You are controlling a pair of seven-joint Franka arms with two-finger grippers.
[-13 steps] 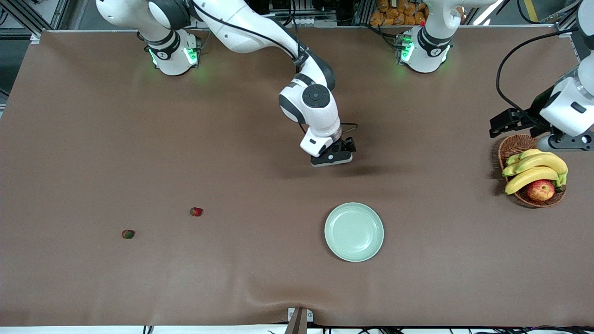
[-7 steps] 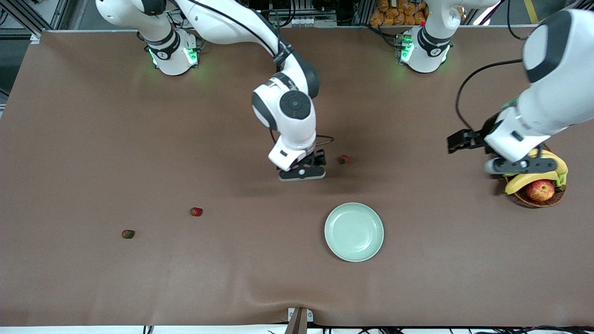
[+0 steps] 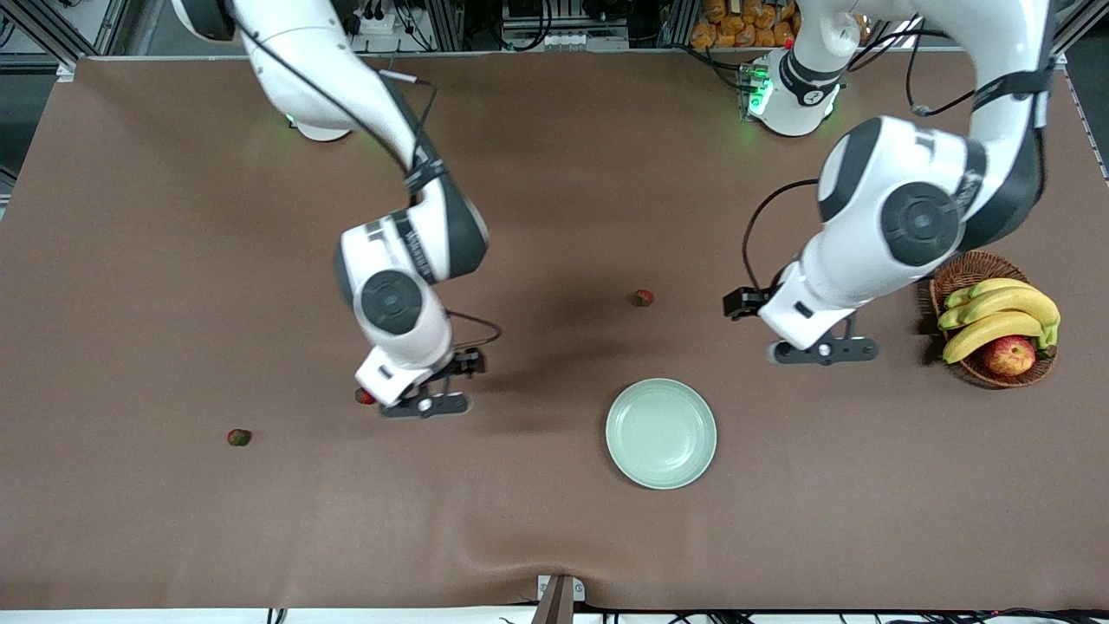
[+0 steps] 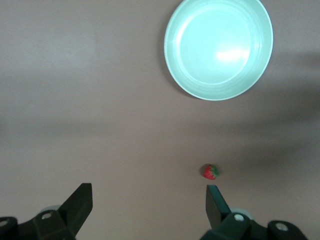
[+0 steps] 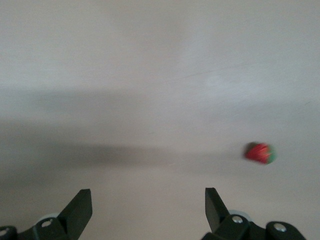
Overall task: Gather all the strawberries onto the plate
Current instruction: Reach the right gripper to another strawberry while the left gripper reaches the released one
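**Surfaces and finishes**

You see a matt brown cloth-like table [image 3: 173, 260] cover, faintly wrinkled. On it, the mint plate [image 3: 661, 432] looks smooth and glossy. Toward the left arm's end from the plate, a woven wicker basket [image 3: 957, 276].

Robot lab — aluminium framing [image 3: 52, 30], cables.

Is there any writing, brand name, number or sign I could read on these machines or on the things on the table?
None can be read.
Right arm: small dark marks on its white casing, too small and blurred to read.
Plate, strawberries, basket and bananas: no text or labels visible.
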